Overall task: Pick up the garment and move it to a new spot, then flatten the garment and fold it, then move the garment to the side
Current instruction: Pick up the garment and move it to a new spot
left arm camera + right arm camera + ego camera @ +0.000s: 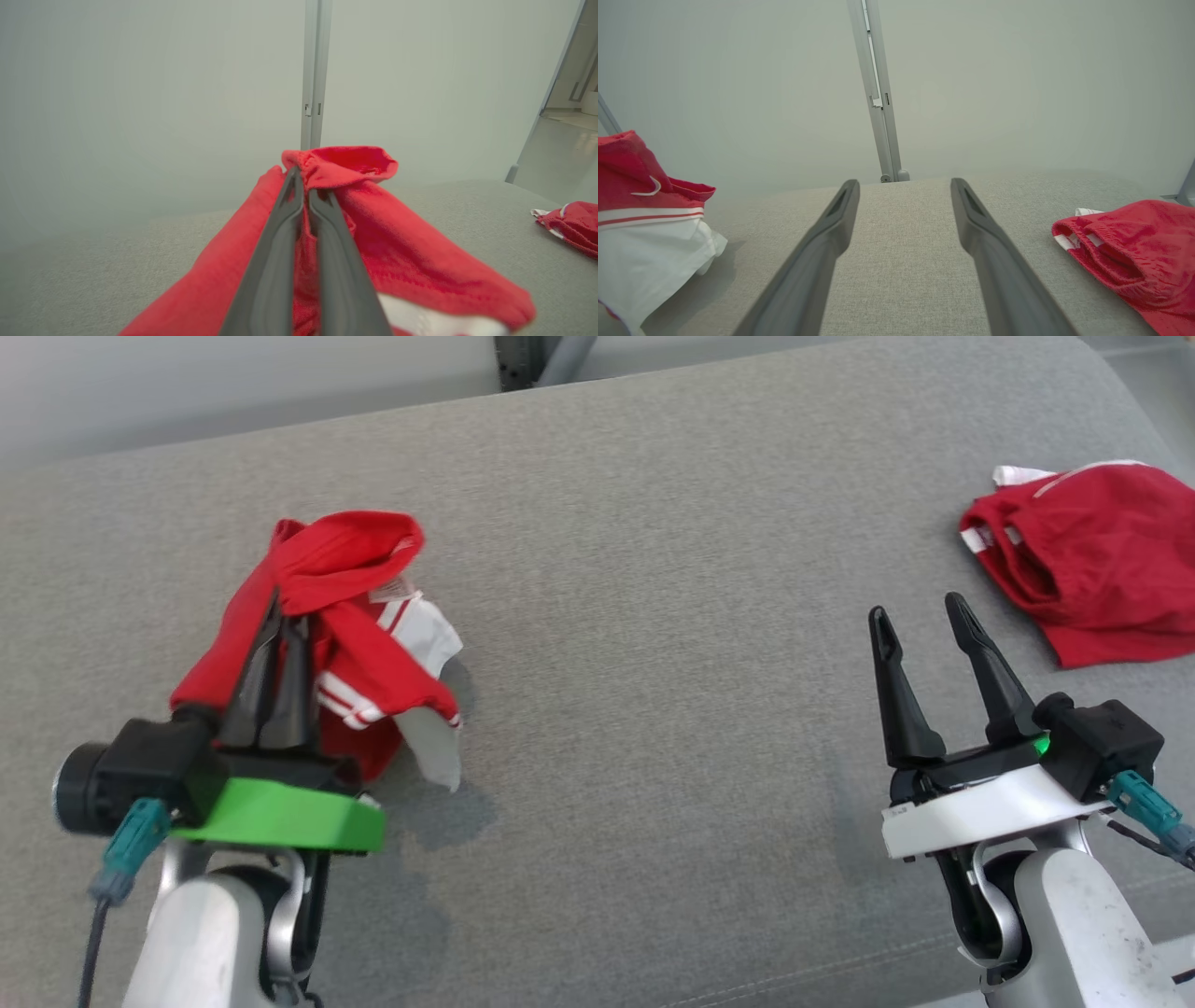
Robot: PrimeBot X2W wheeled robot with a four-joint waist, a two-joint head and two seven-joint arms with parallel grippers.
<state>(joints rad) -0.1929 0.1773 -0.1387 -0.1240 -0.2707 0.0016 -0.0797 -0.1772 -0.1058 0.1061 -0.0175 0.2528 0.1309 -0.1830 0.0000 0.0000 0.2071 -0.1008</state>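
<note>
Head view: grey fabric surface [653,616] spans the frame. Red-and-white garment [345,616] is bunched at its left side, draped round the left gripper [285,621]. That gripper's fingers are pinched together on a fold of the red cloth. White panel hangs on the garment's right side, shadow on the surface beneath. Second red garment [1092,569] lies crumpled at far right. Right gripper [917,611] is near it, not touching, fingers spread wide with nothing between them. Left wrist view: red cloth clamped at the fingertips [290,196].
</note>
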